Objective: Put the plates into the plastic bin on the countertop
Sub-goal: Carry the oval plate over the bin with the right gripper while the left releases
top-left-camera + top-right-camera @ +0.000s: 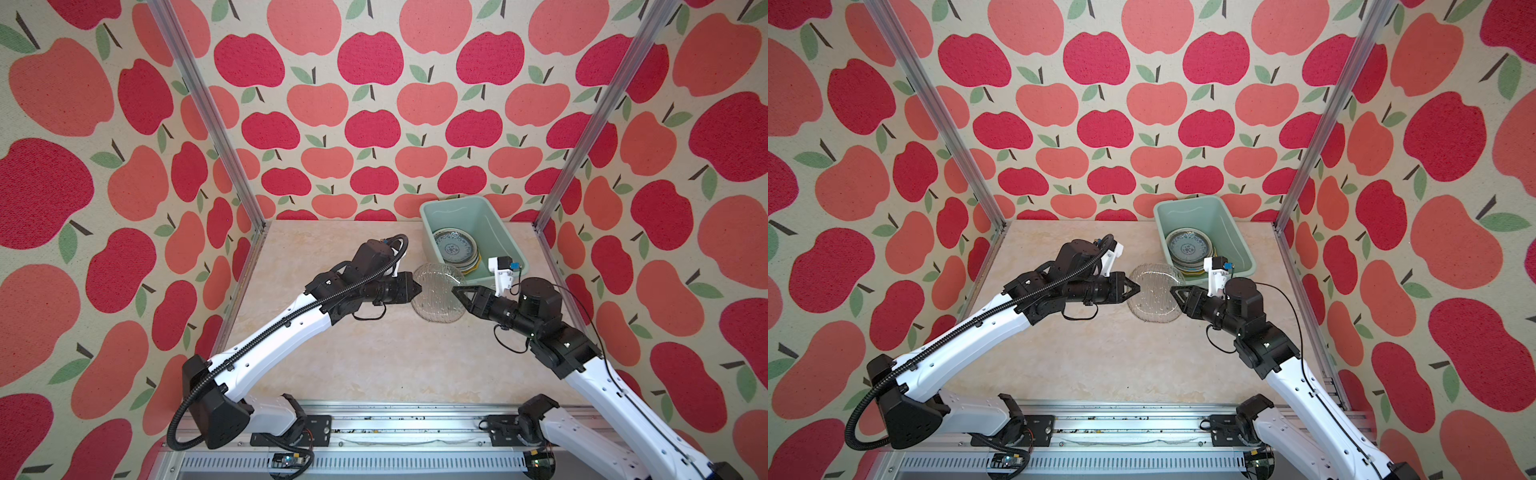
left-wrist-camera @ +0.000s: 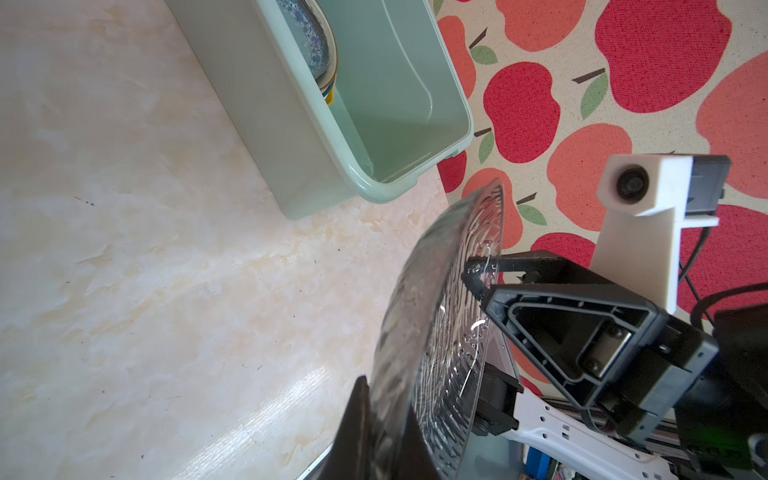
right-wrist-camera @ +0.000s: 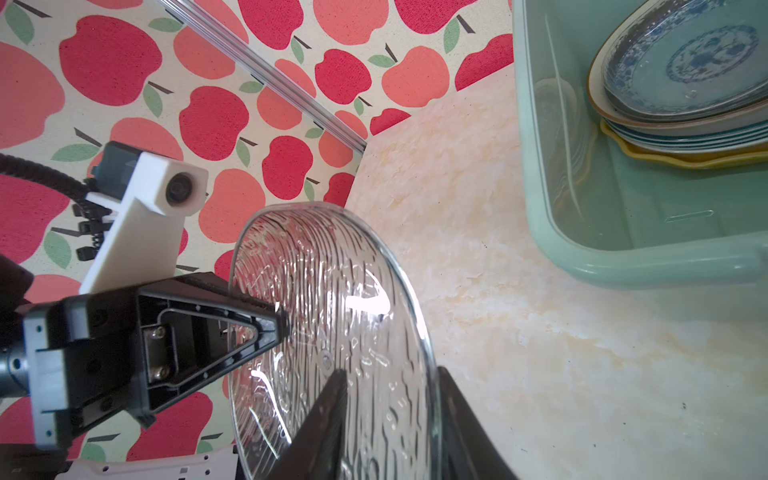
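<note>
A clear ribbed glass plate (image 1: 436, 297) (image 1: 1154, 295) hangs tilted on edge above the countertop (image 1: 353, 357), just in front of the plastic bin (image 1: 473, 200) (image 1: 1187, 200). My left gripper (image 1: 419, 287) (image 2: 386, 401) is shut on its left rim. At the opposite rim my right gripper (image 1: 454, 289) (image 3: 390, 374) has one finger on each side of the plate (image 3: 332, 282); I cannot see whether they press on it. Inside the bin (image 3: 644, 266) lies a stack of plates (image 1: 455, 249) (image 3: 685, 70), blue-patterned on top, yellow at the bottom.
The bin stands at the back right of the countertop, against the apple-patterned wall (image 1: 374, 124). Aluminium posts (image 1: 582, 145) frame the back corners. The bin's right side holds no plates. The rail (image 1: 374, 419) with both arm bases runs along the front.
</note>
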Tool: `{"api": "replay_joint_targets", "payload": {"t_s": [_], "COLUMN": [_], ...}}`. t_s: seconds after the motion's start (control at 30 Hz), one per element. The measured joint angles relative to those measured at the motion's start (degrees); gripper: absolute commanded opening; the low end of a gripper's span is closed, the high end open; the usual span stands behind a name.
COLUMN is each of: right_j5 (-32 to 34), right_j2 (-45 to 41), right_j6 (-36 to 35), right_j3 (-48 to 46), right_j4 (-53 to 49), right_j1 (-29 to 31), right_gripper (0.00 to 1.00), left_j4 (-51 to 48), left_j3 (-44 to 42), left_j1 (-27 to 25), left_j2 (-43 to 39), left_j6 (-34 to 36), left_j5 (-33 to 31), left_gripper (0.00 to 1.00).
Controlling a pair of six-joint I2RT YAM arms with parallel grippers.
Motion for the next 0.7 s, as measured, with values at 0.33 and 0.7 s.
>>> {"api": "replay_joint_targets", "payload": {"t_s": [0.33,0.7], "right_j5": [-2.75,-2.93], "right_j2": [-0.44,1.97], "right_j6": [1.05,1.33], "right_j3": [-0.92,4.52], "right_j4": [1.49,-1.29], "right_j1": [-2.82,-4.0], "right_gripper": [0.04,0.0], "left_j4": [0.0,0.7], "left_j3": [0.04,1.18], "left_j1": [0.76,1.25], "left_j2": [0.0,0.55], "left_j6": [-2.91,-4.24], "left_j5": [2.43,2.47], "left_gripper": [0.0,0.5]}}
